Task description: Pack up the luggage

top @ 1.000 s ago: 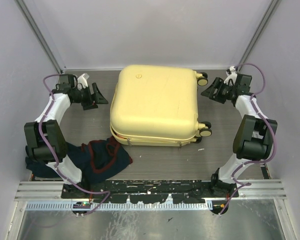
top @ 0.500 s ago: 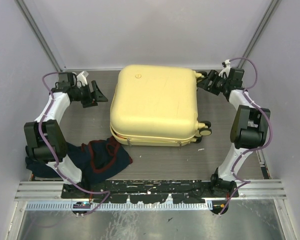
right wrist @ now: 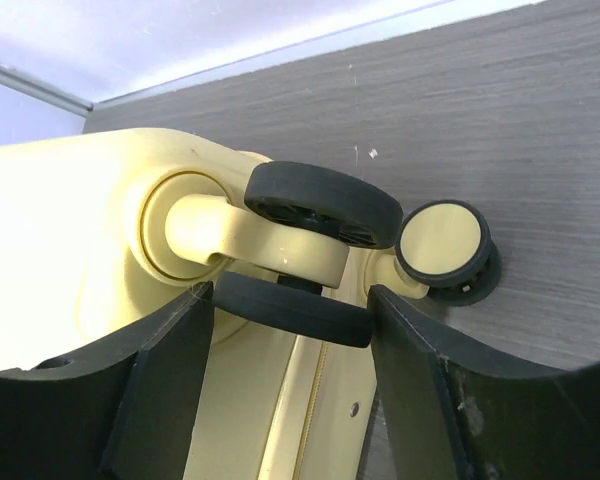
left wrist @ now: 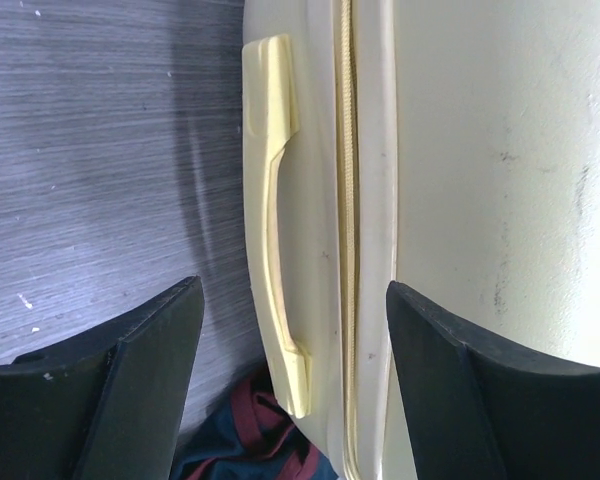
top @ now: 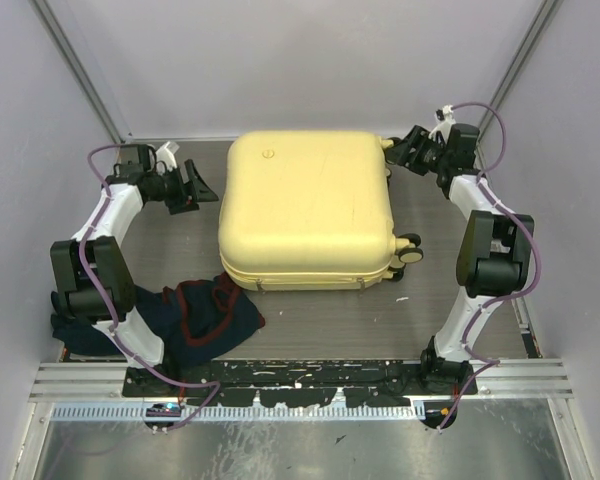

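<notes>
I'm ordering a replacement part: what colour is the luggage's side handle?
Pale yellow. The handle on the luggage shows best in the left wrist view.

- Centre to far edge of the table (top: 310,322): taken up by the closed luggage (top: 308,210), lying flat.
- Left strip, luggage to left edge: bare wood. The left gripper (top: 192,186) stands at its far end, jaws wide, facing the side handle (left wrist: 275,200) across an open gap.
- Near-left corner: heaped dark clothing (top: 205,312), reaching close to the luggage's near-left corner.
- Near strip, right of the clothing: open floor.
- Right strip: narrowed by jutting wheels (top: 410,250) and the right arm.
- Far-right corner: the right gripper (top: 405,150) has its jaws apart astride a wheel (right wrist: 320,205); contact cannot be told.
</notes>
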`<action>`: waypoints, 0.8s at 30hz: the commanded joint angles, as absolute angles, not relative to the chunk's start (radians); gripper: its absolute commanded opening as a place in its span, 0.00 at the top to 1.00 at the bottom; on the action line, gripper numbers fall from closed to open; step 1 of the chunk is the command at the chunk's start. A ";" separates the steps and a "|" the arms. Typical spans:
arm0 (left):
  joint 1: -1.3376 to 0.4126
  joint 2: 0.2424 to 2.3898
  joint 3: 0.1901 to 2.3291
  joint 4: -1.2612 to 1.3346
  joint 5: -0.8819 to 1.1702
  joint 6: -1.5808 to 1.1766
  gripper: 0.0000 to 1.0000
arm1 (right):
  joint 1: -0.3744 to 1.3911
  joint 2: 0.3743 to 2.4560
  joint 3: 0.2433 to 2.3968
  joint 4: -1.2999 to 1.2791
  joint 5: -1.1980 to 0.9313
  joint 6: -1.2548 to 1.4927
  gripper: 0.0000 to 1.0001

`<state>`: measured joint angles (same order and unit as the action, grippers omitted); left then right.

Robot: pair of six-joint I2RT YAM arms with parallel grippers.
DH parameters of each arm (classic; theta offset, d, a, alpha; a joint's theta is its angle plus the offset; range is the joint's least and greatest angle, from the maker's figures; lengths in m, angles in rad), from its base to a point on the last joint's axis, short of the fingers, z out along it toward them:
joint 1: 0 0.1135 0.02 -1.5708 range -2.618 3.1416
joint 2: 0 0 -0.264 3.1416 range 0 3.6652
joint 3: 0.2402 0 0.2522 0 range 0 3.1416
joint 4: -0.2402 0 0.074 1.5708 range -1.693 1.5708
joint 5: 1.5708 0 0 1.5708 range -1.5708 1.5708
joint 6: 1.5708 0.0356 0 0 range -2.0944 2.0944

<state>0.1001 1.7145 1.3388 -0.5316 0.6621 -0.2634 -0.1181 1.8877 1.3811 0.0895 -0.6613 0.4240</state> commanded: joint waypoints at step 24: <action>0.102 1.666 1.118 -0.515 0.622 -0.289 0.35 | -0.148 1.653 1.039 -0.080 -0.731 0.285 0.41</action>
<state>0.1310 1.6920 1.1278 -0.5289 0.5724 -0.2989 -0.1936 1.6627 1.0512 -0.1143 -0.7158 0.2913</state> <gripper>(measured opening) 0.663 0.598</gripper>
